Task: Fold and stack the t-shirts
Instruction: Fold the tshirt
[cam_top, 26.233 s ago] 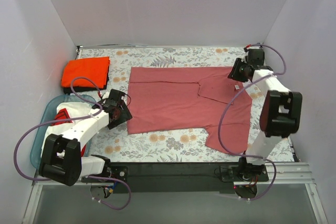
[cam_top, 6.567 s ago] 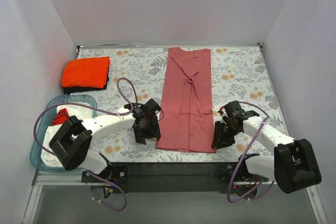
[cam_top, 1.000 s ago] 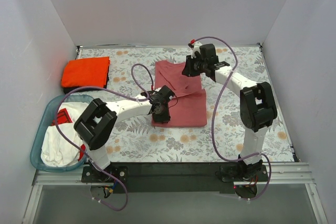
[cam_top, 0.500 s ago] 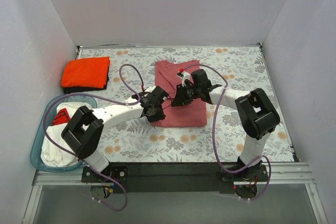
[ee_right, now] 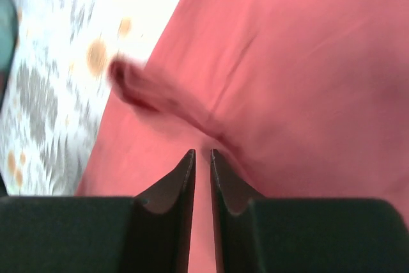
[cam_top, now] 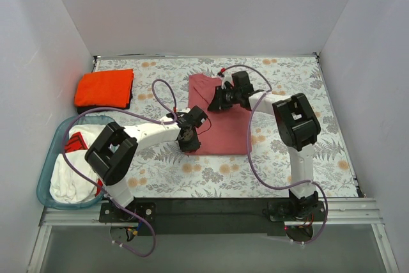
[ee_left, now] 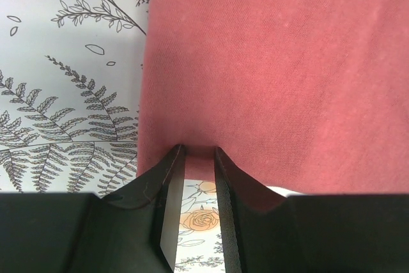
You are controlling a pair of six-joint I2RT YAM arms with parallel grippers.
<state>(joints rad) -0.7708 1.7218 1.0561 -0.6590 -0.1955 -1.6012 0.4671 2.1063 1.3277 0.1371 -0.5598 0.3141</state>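
The dusty rose-red t-shirt lies folded into a rectangle in the middle of the table. My left gripper is at its near left corner. In the left wrist view the jaws stand a narrow gap apart, tips resting on the shirt's edge, with nothing pinched. My right gripper is over the shirt's far part. Its jaws are almost together and empty, just above the cloth by a raised fold. The orange shirt lies folded on the black one at the far left.
A clear blue tub with white and red cloth stands at the near left. The table has a floral cover. White walls close in the left, back and right.
My right gripper has moved back from the shirt's middle toward its far edge. My left gripper has shifted slightly along the near left corner. The shirt stays folded.
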